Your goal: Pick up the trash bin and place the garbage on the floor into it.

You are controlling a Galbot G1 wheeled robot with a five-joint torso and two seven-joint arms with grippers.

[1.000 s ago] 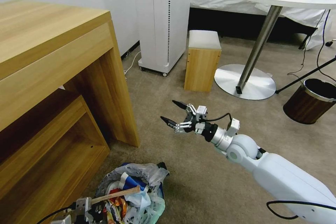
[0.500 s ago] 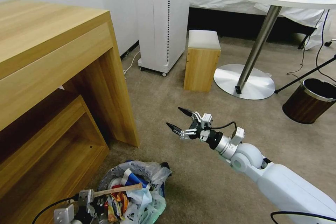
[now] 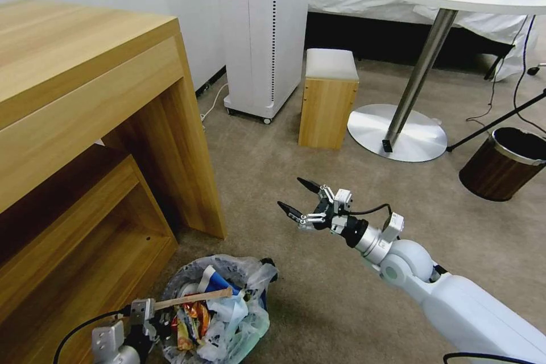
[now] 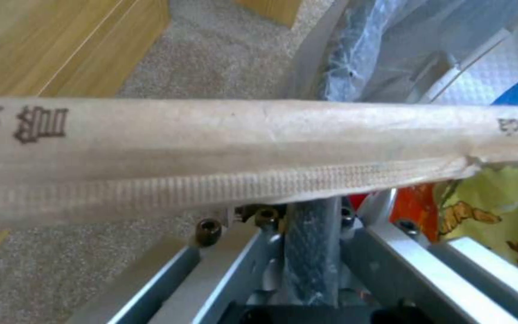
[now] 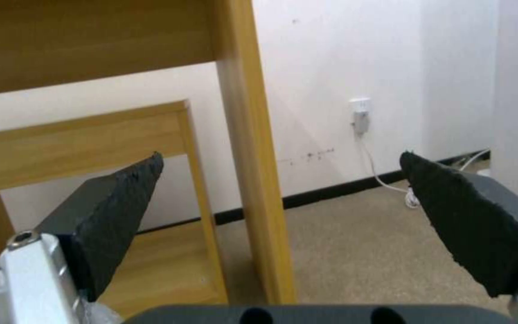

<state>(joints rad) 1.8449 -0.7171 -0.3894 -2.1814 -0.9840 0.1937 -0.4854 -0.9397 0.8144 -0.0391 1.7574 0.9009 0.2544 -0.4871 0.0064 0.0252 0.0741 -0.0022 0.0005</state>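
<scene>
The trash bin (image 3: 245,274), lined with a crinkly whitish bag, sits at the lower edge of the head view beside the desk. It holds garbage: red and orange wrappers (image 3: 190,318), a blue-white carton (image 3: 219,285) and a paper-sleeved wooden stick (image 3: 193,298) lying across the top. My left gripper (image 3: 142,315) is shut on the bin's near rim. In the left wrist view its metal fingers (image 4: 391,252) are shut together under the stick (image 4: 259,144). My right gripper (image 3: 298,196) hangs open over the beige carpet floor (image 3: 318,307), its pads (image 5: 121,211) wide apart and holding nothing.
A wooden desk (image 3: 85,96) with an open shelf stands on the left. Farther off are a white tower appliance (image 3: 264,28), a small wooden stool (image 3: 329,102), a round table's steel base (image 3: 398,131) and a brown wood-look bin (image 3: 503,162). Open carpet lies between them.
My left gripper and the bin have shifted a little up and forward in the head view. The right arm has drawn slightly right and down, its gripper staying open.
</scene>
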